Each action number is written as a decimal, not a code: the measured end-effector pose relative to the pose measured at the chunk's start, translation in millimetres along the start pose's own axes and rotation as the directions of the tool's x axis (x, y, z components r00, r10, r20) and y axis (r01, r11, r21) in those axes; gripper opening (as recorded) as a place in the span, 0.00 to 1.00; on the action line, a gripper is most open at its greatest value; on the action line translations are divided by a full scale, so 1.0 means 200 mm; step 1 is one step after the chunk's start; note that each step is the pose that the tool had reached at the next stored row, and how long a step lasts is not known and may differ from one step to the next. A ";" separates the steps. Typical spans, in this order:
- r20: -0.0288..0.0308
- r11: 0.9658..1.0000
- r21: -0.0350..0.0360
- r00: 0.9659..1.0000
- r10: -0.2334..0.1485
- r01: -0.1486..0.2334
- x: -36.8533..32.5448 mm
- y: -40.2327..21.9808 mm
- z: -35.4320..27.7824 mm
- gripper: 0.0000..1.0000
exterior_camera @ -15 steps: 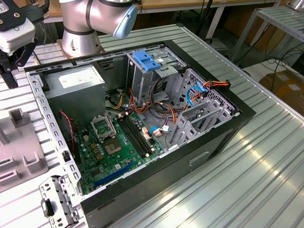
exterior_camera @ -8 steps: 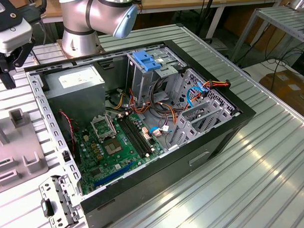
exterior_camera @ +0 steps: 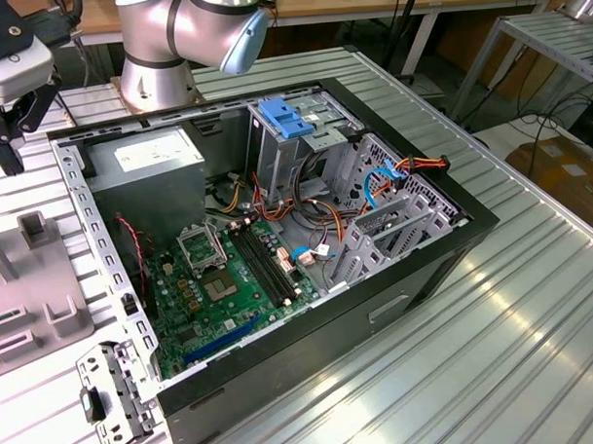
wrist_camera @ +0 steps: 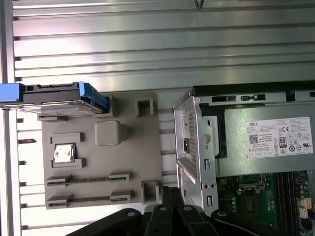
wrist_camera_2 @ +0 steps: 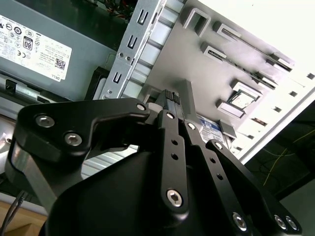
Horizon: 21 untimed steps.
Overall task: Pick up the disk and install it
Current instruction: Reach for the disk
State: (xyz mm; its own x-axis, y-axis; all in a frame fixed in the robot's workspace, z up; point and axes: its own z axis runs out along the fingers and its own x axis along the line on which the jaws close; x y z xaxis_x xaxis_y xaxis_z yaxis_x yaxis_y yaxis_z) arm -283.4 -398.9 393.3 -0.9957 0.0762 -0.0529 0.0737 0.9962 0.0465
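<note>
The disk (wrist_camera: 59, 98) is a silver drive with blue side rails. It stands on edge in a slot at one end of the grey fixture plate (wrist_camera: 133, 147) beside the computer case. In the first wrist view my gripper (wrist_camera: 172, 192) hangs over the plate's other end, near the case wall and well apart from the disk. Its black fingers (wrist_camera_2: 170, 105) lie together in the second wrist view, with nothing between them. In the exterior view the gripper (exterior_camera: 11, 144) hangs at the far left, above the plate (exterior_camera: 36, 290).
The open black computer case (exterior_camera: 415, 276) lies on the ribbed metal table, with a green motherboard (exterior_camera: 230, 283), a grey power-supply box (exterior_camera: 148, 164) and a drive cage carrying a bare blue bracket (exterior_camera: 288, 117). A small chip (wrist_camera: 64, 153) rests on the fixture plate.
</note>
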 end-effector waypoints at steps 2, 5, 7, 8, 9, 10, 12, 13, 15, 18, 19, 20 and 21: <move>0.000 1.000 0.000 1.000 0.000 0.000 0.005 0.000 0.000 0.11; 0.000 1.000 0.000 1.000 0.000 0.000 0.014 -0.001 -0.001 0.11; 0.000 1.000 0.000 1.000 0.000 0.000 0.017 -0.001 -0.001 0.11; 0.000 1.000 0.000 1.000 0.000 0.000 0.018 -0.001 -0.001 0.11; 0.000 1.000 0.000 1.000 0.000 0.000 0.019 -0.001 -0.001 0.11; 0.000 1.000 0.000 1.000 0.000 0.000 0.020 -0.002 -0.001 0.11; 0.000 1.000 0.000 1.000 0.000 0.000 0.024 -0.002 -0.001 0.11; 0.000 1.000 0.000 1.000 0.000 0.000 0.026 -0.002 -0.001 0.11; 0.000 1.000 0.000 1.000 0.000 0.000 0.029 -0.002 -0.002 0.11; 0.000 1.000 0.000 1.000 0.000 0.000 0.035 -0.003 -0.002 0.11; 0.000 1.000 0.000 1.000 0.000 0.000 0.036 -0.003 -0.002 0.11; 0.000 1.000 0.000 1.000 0.000 0.000 0.039 -0.003 -0.002 0.11; 0.000 1.000 0.000 1.000 0.000 0.000 0.042 -0.003 -0.002 0.11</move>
State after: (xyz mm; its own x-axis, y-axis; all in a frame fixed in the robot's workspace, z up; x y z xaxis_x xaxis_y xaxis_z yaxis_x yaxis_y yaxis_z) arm -291.7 -398.9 393.2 -0.9957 0.0763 -0.0529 0.0738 0.9962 0.0466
